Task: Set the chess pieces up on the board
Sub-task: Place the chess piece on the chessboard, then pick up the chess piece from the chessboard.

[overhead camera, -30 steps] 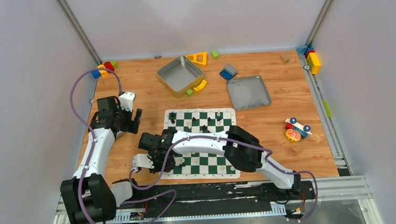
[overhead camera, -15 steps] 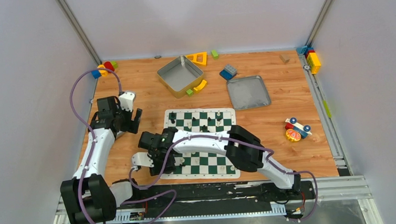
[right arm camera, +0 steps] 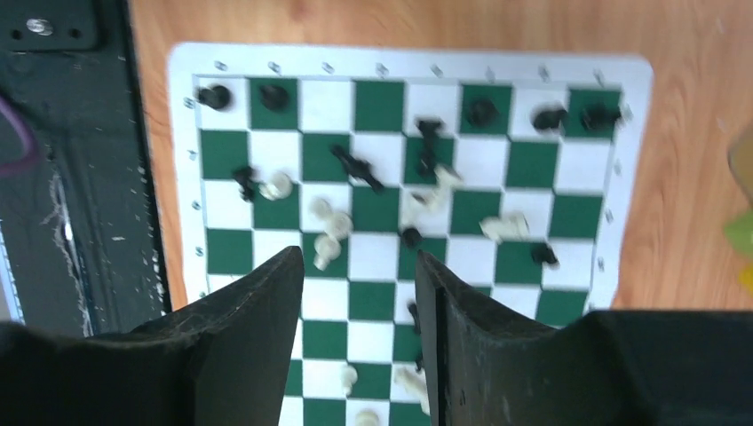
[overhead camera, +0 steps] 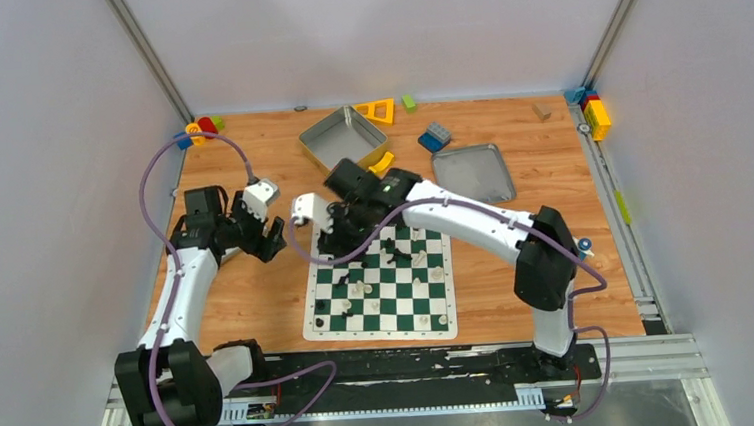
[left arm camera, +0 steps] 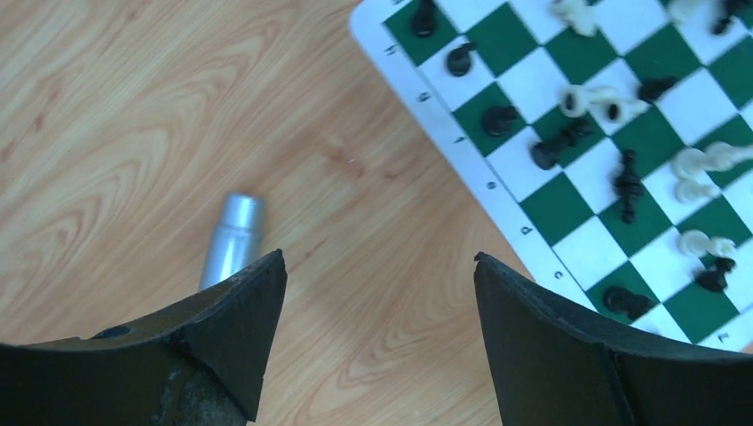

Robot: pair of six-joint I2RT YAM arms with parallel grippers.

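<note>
Chess pieces [right arm camera: 355, 166] lie scattered, many toppled, on the board [right arm camera: 379, 105] just beneath and ahead of my right claw [right arm camera: 360, 266], released, empty. Left claw [left arm camera: 377, 266], likewise released, hangs off-board over tabletop [left arm camera: 133, 106]; right is nearer.

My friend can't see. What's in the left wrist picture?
The left gripper hangs open and empty over the wooden table. A silver cylinder lies by one finger, and the board at upper right holds scattered black and cream chess pieces, some tipped over.
</note>
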